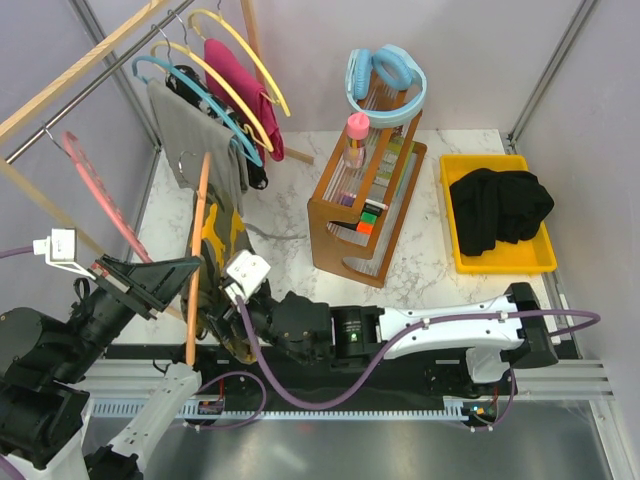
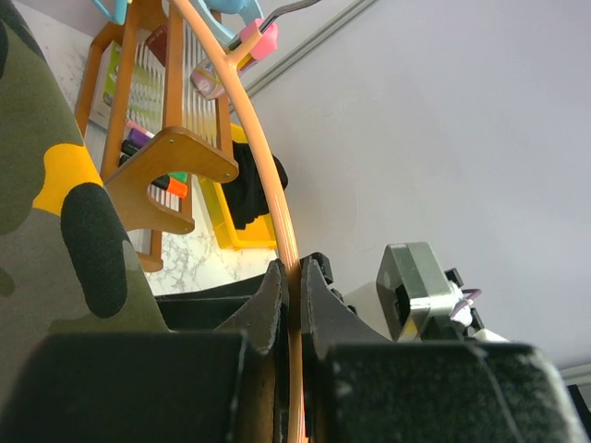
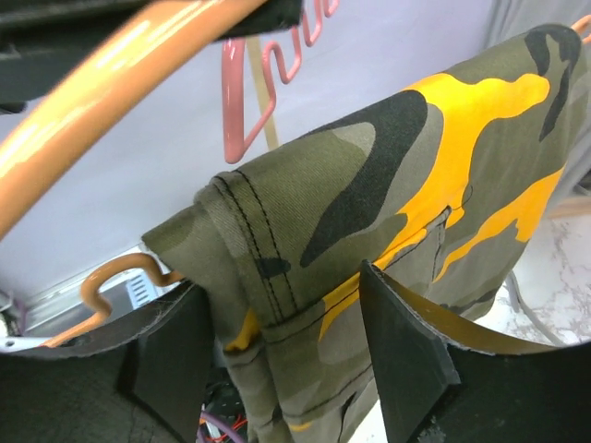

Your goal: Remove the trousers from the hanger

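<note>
The camouflage trousers (image 1: 215, 235) hang folded over the bar of an orange hanger (image 1: 197, 250) above the table's left side. My left gripper (image 2: 295, 277) is shut on the hanger's thin orange rod (image 2: 268, 175), with the camouflage cloth (image 2: 55, 212) beside it. My right gripper (image 3: 286, 341) is open, its two black fingers (image 3: 402, 341) standing on either side of the trousers' stitched, folded edge (image 3: 388, 166). Above it runs the orange hanger (image 3: 111, 101). The black trousers (image 1: 497, 210) lie bunched in a yellow tray (image 1: 500, 265) at the right.
A wooden rack (image 1: 365, 215) holding blue headphones and a pink-capped bottle (image 1: 356, 135) stands mid-table. A metal rail (image 1: 80, 70) at the back left carries hangers with a grey garment (image 1: 185, 130) and a magenta garment (image 1: 235, 75). A bare pink hanger (image 1: 100, 200) hangs nearby.
</note>
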